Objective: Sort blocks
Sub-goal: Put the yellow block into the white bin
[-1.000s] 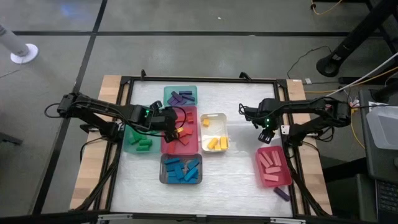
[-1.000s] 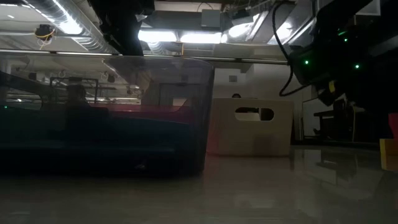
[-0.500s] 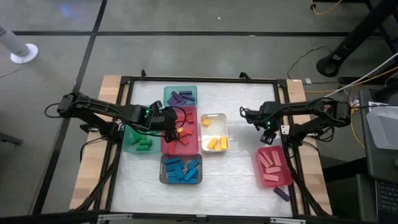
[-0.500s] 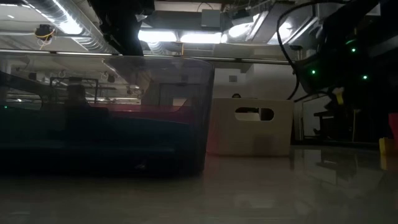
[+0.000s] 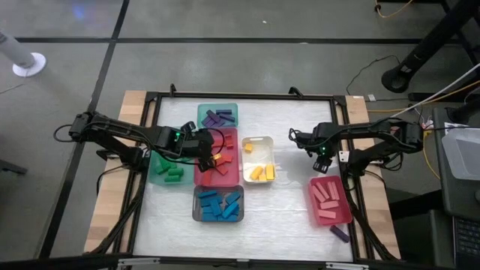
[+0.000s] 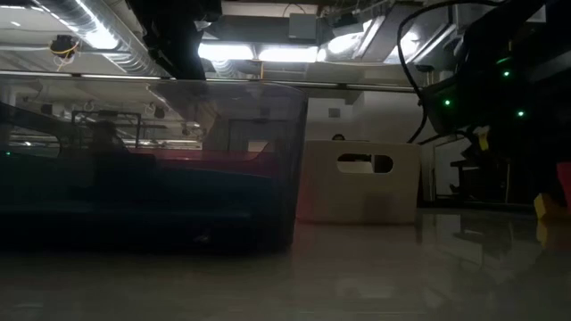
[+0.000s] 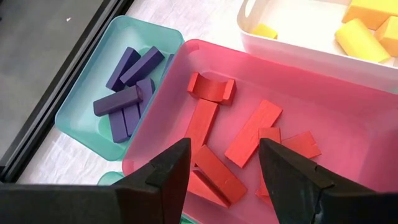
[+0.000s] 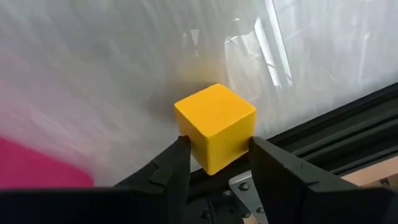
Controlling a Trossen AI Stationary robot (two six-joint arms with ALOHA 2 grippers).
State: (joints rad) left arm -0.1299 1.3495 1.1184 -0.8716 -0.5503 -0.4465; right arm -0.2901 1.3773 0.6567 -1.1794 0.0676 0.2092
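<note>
R gripper (image 8: 214,163) fingers clamp yellow cube (image 8: 216,126) between them, above white worktop (image 8: 112,74), pink tray (image 5: 330,201) near. L gripper (image 7: 224,165) fingers apart, nothing held, red blocks (image 7: 252,132) in red tray (image 7: 348,112) just beyond tips.

Six trays sit on the tabletop (image 5: 292,195): a teal tray (image 5: 232,109), a green tray (image 5: 154,174), a red tray (image 5: 199,177), a white tray (image 5: 257,140), a grey tray (image 5: 197,211) and a pink tray (image 5: 341,215). One purple block (image 5: 340,233) lies loose at lower right. One yellow cube (image 8: 215,126) sits between one gripper's fingers. Two arms show.
</note>
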